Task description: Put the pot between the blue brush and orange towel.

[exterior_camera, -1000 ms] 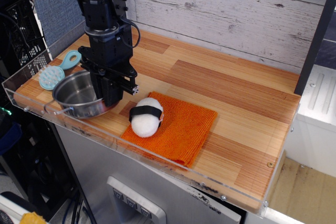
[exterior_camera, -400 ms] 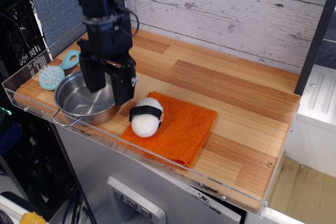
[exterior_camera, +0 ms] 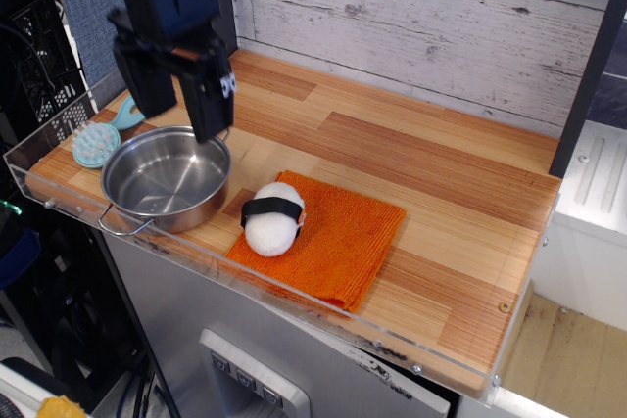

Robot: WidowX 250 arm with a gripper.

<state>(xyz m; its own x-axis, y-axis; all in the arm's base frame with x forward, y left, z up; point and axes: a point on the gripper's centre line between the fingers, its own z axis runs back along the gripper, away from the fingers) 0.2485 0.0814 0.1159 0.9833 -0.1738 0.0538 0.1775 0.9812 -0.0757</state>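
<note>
Wooden-plank counter (exterior_camera: pixel 411 173), whitewashed board wall behind. Shallow shiny steel pot (exterior_camera: pixel 165 180) sits at near left, between light-blue plastic brush (exterior_camera: pixel 98 139) and bright-orange textured towel (exterior_camera: pixel 328 235). Black gripper (exterior_camera: pixel 176 110) above pot, jaws spread, holding nothing. Placement looks done; only retreat left.

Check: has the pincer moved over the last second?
Yes. The pincer has risen and shifted left, away from the towel; it was down at the pot's right rim and now hangs open above it.
</note>
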